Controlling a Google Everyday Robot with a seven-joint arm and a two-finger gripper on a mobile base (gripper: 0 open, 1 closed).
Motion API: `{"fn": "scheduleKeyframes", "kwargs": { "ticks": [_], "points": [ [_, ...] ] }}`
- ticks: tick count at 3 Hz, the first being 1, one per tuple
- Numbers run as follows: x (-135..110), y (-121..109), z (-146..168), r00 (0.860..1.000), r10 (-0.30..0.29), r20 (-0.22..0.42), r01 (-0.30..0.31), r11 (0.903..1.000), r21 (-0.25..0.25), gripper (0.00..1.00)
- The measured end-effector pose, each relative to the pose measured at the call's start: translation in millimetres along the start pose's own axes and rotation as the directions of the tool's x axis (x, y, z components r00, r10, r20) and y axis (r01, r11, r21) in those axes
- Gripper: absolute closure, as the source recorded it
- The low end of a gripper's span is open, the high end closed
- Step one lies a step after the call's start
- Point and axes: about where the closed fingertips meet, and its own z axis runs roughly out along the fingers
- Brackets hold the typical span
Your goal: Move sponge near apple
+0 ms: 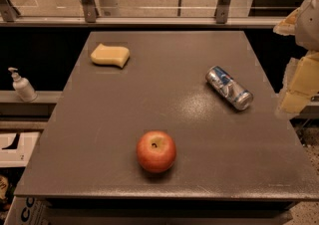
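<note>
The pale yellow sponge [110, 55] lies flat at the far left of the grey table [99, 134]. The red-orange apple [156, 151] stands near the table's front edge, about in the middle, stem dimple up. The two are well apart. My gripper [299, 85] hangs at the right edge of the view, beyond the table's right side, far from both the sponge and the apple. It holds nothing that I can see.
A silver-blue soda can [230, 87] lies on its side at the right of the table. A white pump bottle [22, 85] stands on a ledge to the left. A glass railing [149, 12] runs behind the table.
</note>
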Motion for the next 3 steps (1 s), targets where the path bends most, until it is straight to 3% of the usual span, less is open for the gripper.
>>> {"fn": "scheduleKeyframes", "kwargs": {
  "ticks": [3],
  "points": [
    [0.0, 0.0, 0.0, 1.000, 0.000, 0.000, 0.000, 1.0000, 0.000, 0.00]
  ]
}}
